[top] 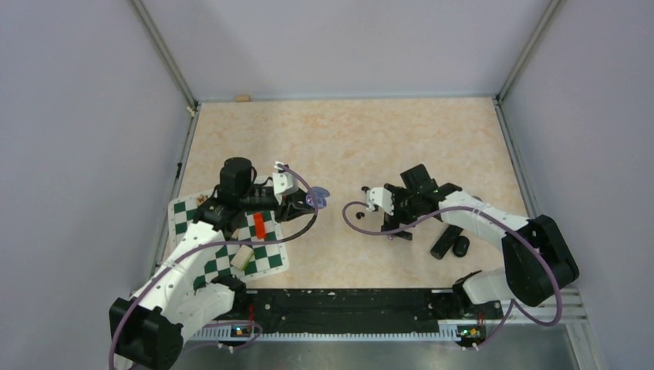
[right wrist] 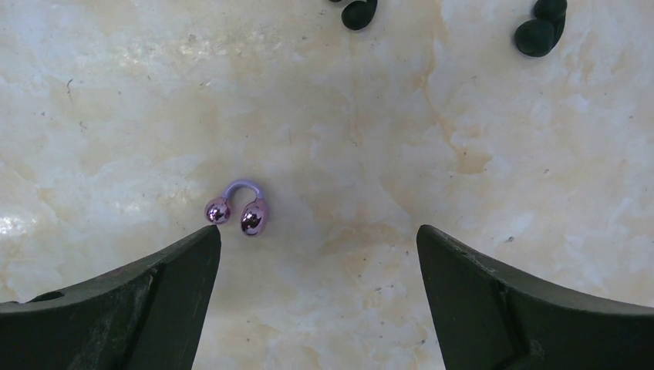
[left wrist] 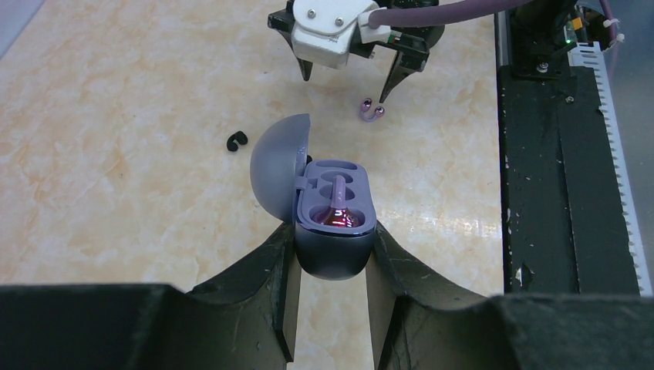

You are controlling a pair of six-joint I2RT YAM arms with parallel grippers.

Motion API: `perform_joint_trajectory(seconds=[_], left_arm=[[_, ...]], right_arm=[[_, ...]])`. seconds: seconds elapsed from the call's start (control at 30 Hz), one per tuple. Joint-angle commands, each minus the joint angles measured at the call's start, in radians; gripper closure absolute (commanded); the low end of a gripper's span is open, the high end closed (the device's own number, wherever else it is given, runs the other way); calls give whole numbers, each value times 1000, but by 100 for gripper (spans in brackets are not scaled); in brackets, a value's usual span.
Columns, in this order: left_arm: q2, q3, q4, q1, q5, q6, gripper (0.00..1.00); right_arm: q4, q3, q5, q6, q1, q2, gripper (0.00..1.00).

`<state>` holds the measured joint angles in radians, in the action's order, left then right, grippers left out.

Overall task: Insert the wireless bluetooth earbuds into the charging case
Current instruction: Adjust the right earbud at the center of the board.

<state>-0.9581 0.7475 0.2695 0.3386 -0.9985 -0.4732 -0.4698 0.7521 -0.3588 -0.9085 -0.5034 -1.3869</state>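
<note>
My left gripper point(left wrist: 333, 240) is shut on the charging case point(left wrist: 335, 254), a bluish-grey pebble held well above the table with its lid point(left wrist: 279, 166) swung open to the left. One earbud point(left wrist: 339, 210) sits in the case's near slot, glowing pink. The far slot point(left wrist: 337, 167) looks empty. A second earbud point(right wrist: 237, 206), a lilac arc with two shiny beads, lies on the table. My right gripper point(right wrist: 318, 235) hangs open over it, and the earbud point(left wrist: 372, 112) lies just off one fingertip point(right wrist: 207, 235), touching nothing.
A small black C-shaped piece point(left wrist: 236, 140) lies left of the lid, and two dark lumps point(right wrist: 359, 11) lie beyond the right gripper. A black cylinder point(top: 447, 240) rests under the right arm. A chequered mat point(top: 185, 210) with a red block point(top: 260, 225) lies under the left arm.
</note>
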Motion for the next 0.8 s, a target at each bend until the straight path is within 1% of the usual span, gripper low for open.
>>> perform_joint_trajectory(seconds=[0.0,0.1,0.17,0.77], left_arm=[[5,12,-39,-3,-30,-3,100],[5,13,-39,-3,-29,-2,100],[4,13,-39,-3,-31,-1,100],[7,14,-39,-3,-37,0,100]], right_arm=[[0,-22,-28,-77,-14,71,3],[-21,-30,-50,-103,-18,74,3],[-23,-39,-36,-116,-28,66,3],[138,-84,63,-57,-76,18,1]])
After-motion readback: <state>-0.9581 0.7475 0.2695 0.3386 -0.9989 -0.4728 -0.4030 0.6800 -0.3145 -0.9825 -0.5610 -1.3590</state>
